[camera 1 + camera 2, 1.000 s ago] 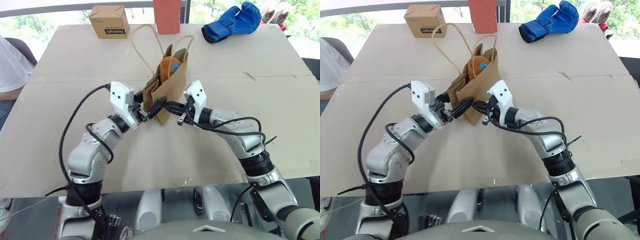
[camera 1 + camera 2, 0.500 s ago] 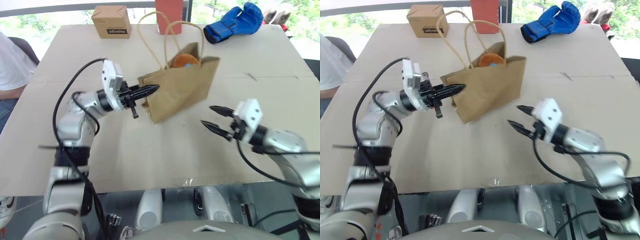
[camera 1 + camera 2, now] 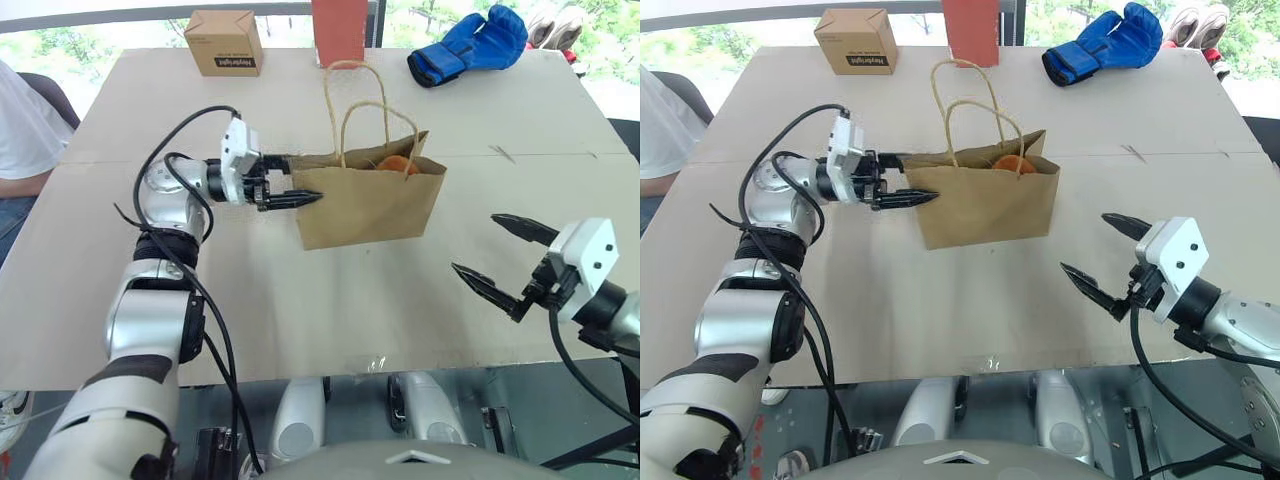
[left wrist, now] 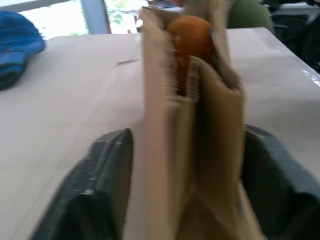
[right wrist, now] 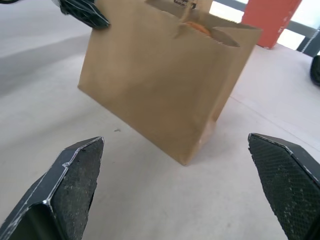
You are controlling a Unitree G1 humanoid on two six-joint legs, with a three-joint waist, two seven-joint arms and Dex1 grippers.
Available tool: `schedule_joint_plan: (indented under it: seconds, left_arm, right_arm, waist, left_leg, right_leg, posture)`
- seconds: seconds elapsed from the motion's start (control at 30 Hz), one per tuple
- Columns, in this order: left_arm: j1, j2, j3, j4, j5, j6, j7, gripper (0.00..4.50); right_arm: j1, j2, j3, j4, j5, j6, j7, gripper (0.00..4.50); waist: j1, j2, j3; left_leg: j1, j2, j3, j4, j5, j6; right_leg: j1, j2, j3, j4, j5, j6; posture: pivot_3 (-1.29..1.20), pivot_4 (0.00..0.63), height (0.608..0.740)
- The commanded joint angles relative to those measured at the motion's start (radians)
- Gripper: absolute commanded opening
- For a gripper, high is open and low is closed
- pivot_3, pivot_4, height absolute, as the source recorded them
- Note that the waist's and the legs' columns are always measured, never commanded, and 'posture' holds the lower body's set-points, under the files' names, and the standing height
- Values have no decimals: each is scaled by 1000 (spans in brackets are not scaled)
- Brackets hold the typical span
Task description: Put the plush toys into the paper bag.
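Tan tabletop [image 3: 300,320], brown paper bag [image 3: 370,205] upright at frame centre with orange plush toy [image 3: 392,164] inside, white toy unseen, left gripper [image 3: 290,190] open astride bag's edge, right gripper [image 3: 500,258] spread wide lower right, task looks nearly done.

Small cardboard box [image 3: 224,42] at table's far edge: black label with white lettering, too small to read. No other text legible.
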Motion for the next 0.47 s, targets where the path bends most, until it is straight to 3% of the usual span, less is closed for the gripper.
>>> schedule_joint_plan:
  seconds: [0.03,0.13,0.23,0.33,0.47]
  left_arm:
    - [102,52,68,-191,-46,127,86,3452]
    - [437,153,201,-608,-194,481,229,3452]
    - [750,198,300,-895,-273,656,301,3452]
    - [979,180,358,-1091,-295,706,388,3452]
    - [1079,136,378,-1174,-302,705,471,3452]
  right_arm:
    - [16,-5,-66,-1,28,-23,7,4500]
    - [48,-22,-148,50,60,-31,56,4500]
    - [106,-63,-199,125,33,-65,139,4500]
    - [144,-101,-227,198,5,-112,206,4500]
    - [123,-121,-187,252,-25,-149,234,4500]
  waist:
    - [-8,0,0]
    - [-6,0,0]
    - [-36,0,0]
    - [-21,0,0]
    - [3,2,0]
  left_leg:
    - [0,0,0,0,0,0]
    - [1,0,-1,0,0,0]
    - [3,2,3,-3,0,0]
    - [3,2,2,-4,0,0]
    - [3,2,5,-2,-3,-5]
  right_leg:
    - [0,0,0,0,0,1]
    - [0,0,-1,2,1,1]
    - [0,-1,2,0,0,1]
    - [0,-3,0,-1,-2,-2]
    - [0,-9,-3,-1,-4,0]
  posture:
    - [0,150,740]
    - [0,150,740]
    - [0,150,740]
    - [0,150,740]
    - [0,150,740]
